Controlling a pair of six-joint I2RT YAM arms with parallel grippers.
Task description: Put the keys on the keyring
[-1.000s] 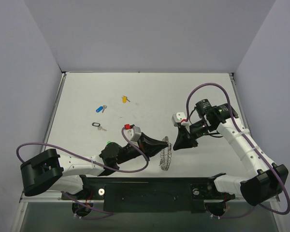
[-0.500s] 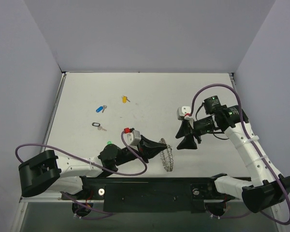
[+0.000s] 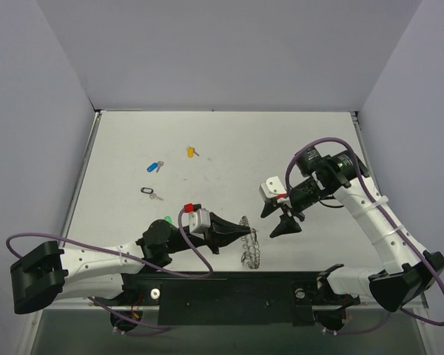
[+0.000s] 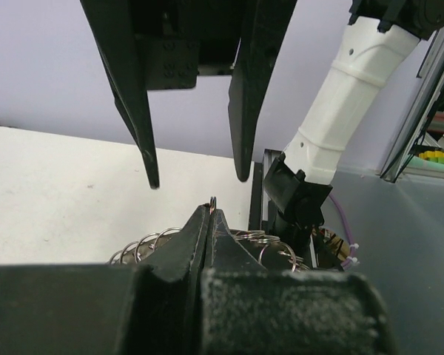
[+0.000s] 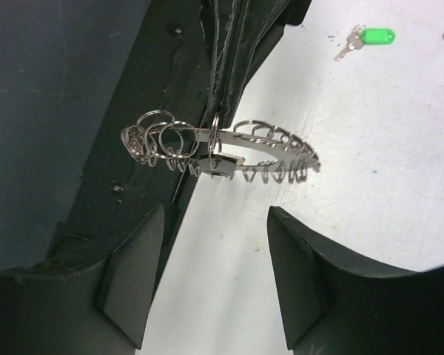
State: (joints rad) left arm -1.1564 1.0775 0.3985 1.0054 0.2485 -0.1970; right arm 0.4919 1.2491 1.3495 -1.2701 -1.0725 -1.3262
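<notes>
The keyring (image 3: pixel 250 241), a wide silvery ring of wire loops, stands on edge near the table's front. My left gripper (image 3: pixel 241 232) is shut on one of its small loops (image 4: pixel 212 206). In the right wrist view the keyring (image 5: pixel 260 150) hangs from those left fingertips (image 5: pixel 220 89). My right gripper (image 3: pixel 276 220) is open just right of the ring, not touching it, with the fingers (image 5: pixel 134 279) apart below it. Loose keys lie on the table: blue (image 3: pixel 155 166), yellow (image 3: pixel 191 151), black (image 3: pixel 149 192) and green (image 3: pixel 167 219).
The black mounting bar (image 3: pixel 229 288) runs along the near edge, right under the ring. White table walls rise left, back and right. The right arm's purple cable (image 3: pixel 311 148) loops above its wrist. The green key (image 5: pixel 374 35) lies beyond the ring in the right wrist view.
My right gripper went from shut to open and backed slightly off the ring. The left arm drew back to the left, carrying the keyring a little with it.
</notes>
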